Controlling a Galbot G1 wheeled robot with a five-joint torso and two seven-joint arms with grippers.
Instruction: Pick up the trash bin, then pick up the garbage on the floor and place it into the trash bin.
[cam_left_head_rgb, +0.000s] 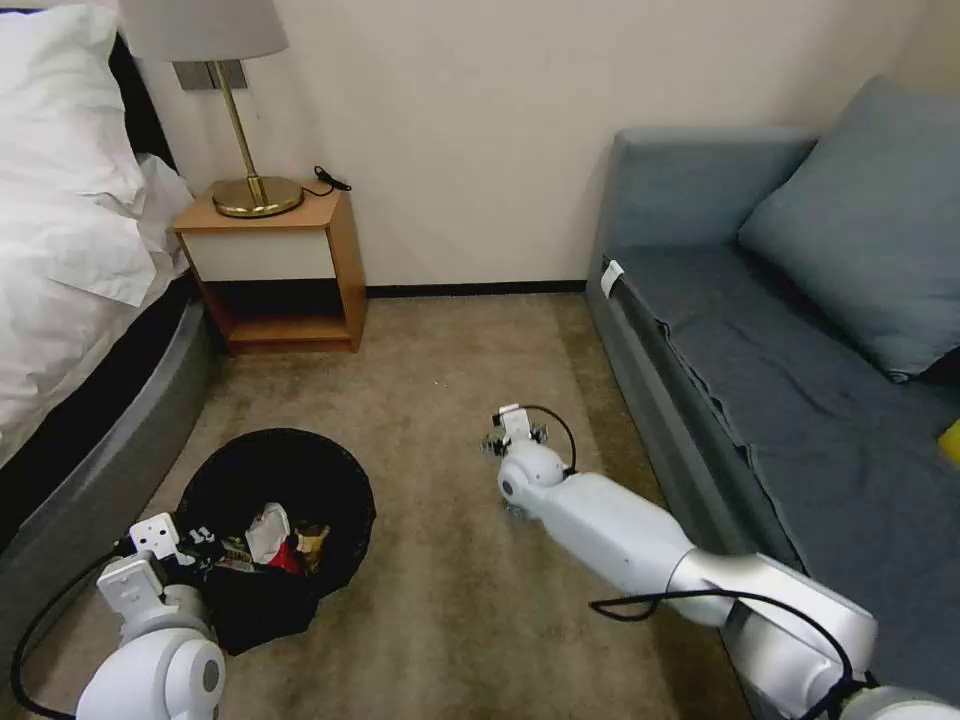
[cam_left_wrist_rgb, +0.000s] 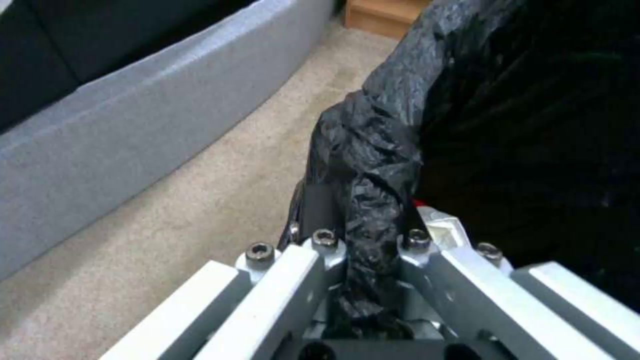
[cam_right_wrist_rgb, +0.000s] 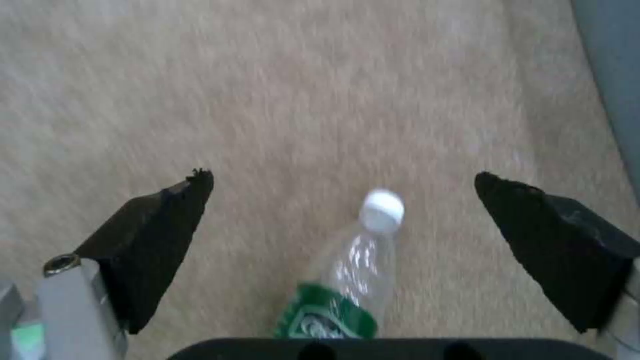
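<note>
The trash bin (cam_left_head_rgb: 330, 480), round and black with a crinkled bag liner, stands on the floor (cam_left_head_rgb: 450, 600) by the bed. My left gripper (cam_left_head_rgb: 195, 545) is shut on its near rim; the left wrist view shows the bag-wrapped rim (cam_left_wrist_rgb: 367, 165) pinched by the left gripper (cam_left_wrist_rgb: 368, 240). Garbage lies inside the bin: a red-and-white packet (cam_left_head_rgb: 268, 532) and a shiny wrapper (cam_left_head_rgb: 312, 540). My right gripper (cam_right_wrist_rgb: 343, 176) hangs open just above a clear bottle (cam_right_wrist_rgb: 357, 270) with a green label, lying on the carpet between the black fingers (cam_right_wrist_rgb: 160, 235). In the head view the right gripper (cam_left_head_rgb: 512, 432) is mid-floor.
A bed with a grey base (cam_left_head_rgb: 120, 440) runs along the left, close to the bin. A wooden nightstand (cam_left_head_rgb: 275, 265) with a brass lamp (cam_left_head_rgb: 245, 150) stands at the back wall. A grey-blue sofa (cam_left_head_rgb: 720, 350) fills the right side. Open carpet lies between them.
</note>
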